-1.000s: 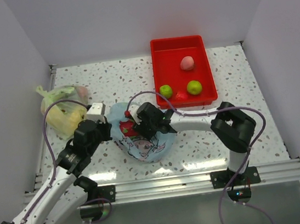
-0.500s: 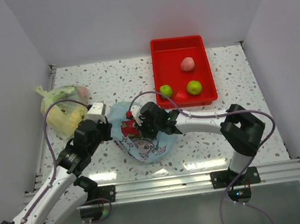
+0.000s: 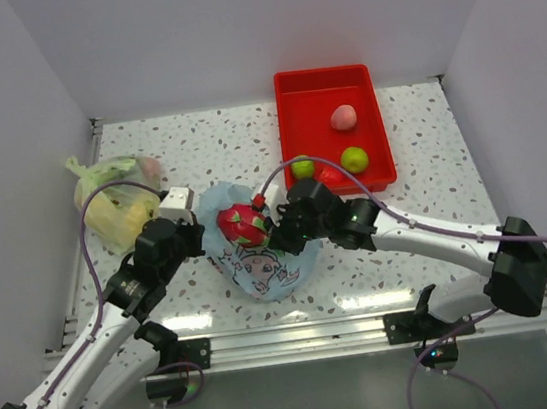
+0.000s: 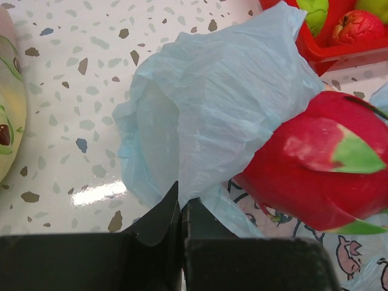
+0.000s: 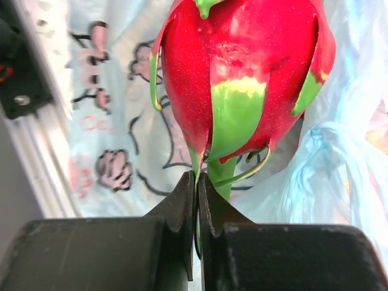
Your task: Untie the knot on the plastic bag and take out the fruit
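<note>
At the plastic bag's [image 3: 262,267] mouth, dragon fruit [image 3: 240,225]

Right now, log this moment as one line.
left hand: shut on plastic bag | right hand: shut on dragon fruit leaf | red tray: four fruits

The left jaws are pressed together on the rim of the plastic bag [image 4: 224,103] crumpled just ahead; right of them, the dragon fruit [image 4: 303,176] touches it.
</note>
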Tool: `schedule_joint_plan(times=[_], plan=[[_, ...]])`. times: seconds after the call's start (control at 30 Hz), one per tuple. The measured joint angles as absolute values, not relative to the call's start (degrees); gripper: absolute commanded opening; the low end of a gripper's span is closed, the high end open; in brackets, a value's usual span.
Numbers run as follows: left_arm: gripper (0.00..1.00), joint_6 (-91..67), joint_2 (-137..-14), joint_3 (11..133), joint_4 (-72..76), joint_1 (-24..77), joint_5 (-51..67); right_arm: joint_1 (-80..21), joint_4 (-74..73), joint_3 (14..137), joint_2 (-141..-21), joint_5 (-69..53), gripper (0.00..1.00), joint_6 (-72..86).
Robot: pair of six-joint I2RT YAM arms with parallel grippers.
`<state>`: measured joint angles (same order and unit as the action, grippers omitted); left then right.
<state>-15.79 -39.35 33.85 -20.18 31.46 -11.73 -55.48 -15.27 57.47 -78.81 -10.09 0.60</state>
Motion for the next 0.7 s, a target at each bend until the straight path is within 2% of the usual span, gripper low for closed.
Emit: schedule_joint_plan(times=[0.43, 0.7], plan=[[0.0, -15.8, -39.8, 33.8, -20.2, 31.2, -11.7, -55.4, -16.2, 57.5, -68.0, -14.7, 0.0, 2.9], [0.0, -15.8, -39.8, 33.8, -20.2, 31.2, -11.5, -50.8, -17.8, 62.9, -66.1, -8.1, 0.0, 2.9]])
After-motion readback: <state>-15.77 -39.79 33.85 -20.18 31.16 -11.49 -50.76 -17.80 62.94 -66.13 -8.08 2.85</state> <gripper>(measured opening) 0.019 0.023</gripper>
